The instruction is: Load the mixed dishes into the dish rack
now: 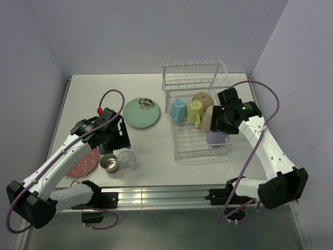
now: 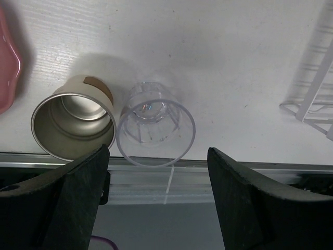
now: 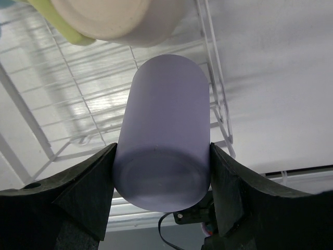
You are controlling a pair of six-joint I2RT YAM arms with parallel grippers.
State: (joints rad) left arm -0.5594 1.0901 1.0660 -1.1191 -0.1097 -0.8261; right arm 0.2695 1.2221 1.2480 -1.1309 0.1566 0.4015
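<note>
Looking halfway done: right gripper (image 3: 161, 172) clutches lavender cup (image 3: 164, 114) over the three-o'clock dish rack (image 1: 179, 151), left gripper (image 2: 157, 153) gapes at clear glass (image 2: 155, 125); plates (image 1: 138, 117) unracked.

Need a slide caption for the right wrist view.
Right gripper grips the lavender cup by its sides, above the wire floor of the dish rack.
</note>
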